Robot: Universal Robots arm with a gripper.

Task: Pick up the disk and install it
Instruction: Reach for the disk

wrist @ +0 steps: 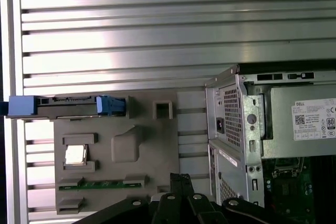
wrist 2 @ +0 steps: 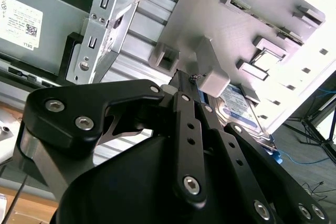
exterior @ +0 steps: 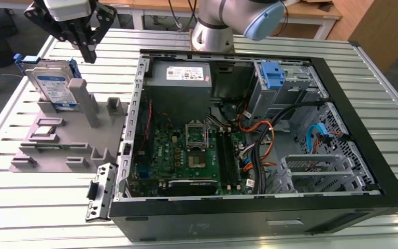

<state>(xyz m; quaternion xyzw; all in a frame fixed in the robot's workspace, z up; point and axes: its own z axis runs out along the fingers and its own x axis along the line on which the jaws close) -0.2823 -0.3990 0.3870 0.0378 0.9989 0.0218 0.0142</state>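
Slatted table (exterior: 47, 207), disk (exterior: 52, 85) partly behind fixture (exterior: 60, 148)

We've got the exterior cam high and set back, looking down into the open case (exterior: 254, 220). Both wrist cams ride close behind the claw (wrist: 181, 182), peering past it, and both catch the grey holder (wrist: 147, 129) below it.
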